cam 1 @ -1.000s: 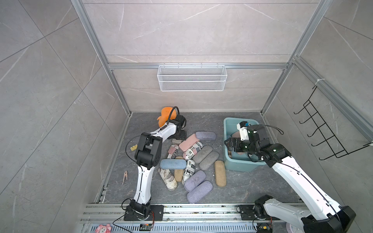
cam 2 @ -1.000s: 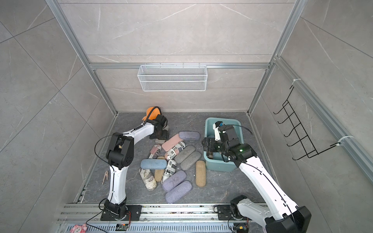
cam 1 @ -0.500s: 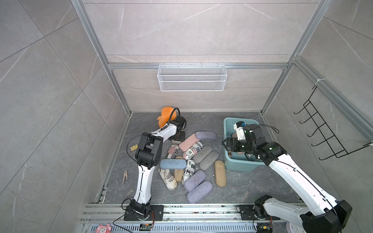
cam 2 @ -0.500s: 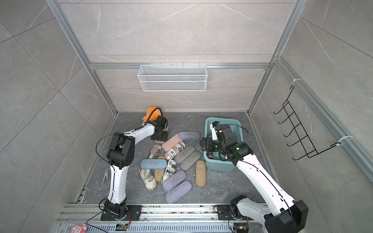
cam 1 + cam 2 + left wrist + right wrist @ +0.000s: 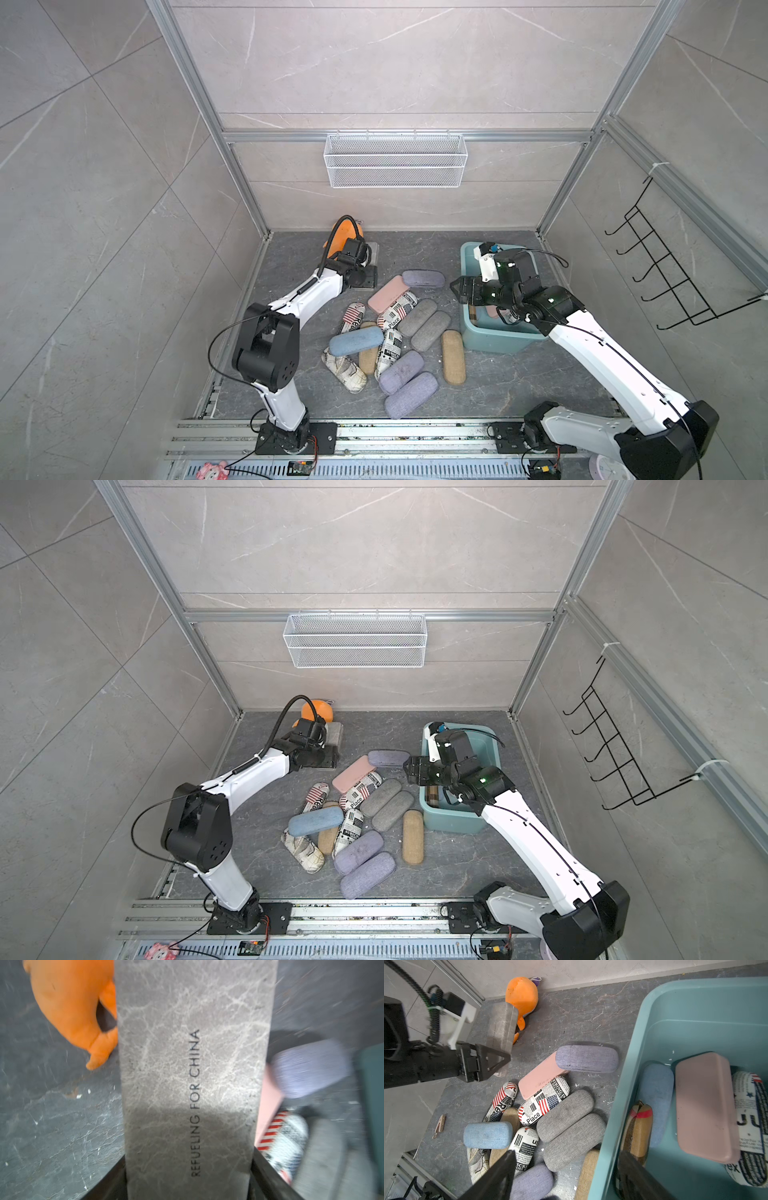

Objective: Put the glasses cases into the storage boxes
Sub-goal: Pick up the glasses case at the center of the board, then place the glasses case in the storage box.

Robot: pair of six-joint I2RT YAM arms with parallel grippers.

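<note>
**L pincer clamped on grey case**

L gripper [image 5: 189, 1157] is closed on grey marbled case [image 5: 187, 1053], at 11 o'clock of the floor pile [image 5: 355, 340]. The case sticks out fwd from the jaws, long axis abt 12–6 in a top view. Its far end is cut off in wrist view. R gripper [image 5: 566, 1153] has jaws apart over the rim of the teal tub [image 5: 494, 340], at 3 o'clock of the pile.

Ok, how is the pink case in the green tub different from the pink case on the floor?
The teal tub holds one pink case, lying on other cases with nothing on it. The other pink case lies on the floor outside, partly under a lilac case and a flag-print case. Both are pink, flat and boxy.
</note>
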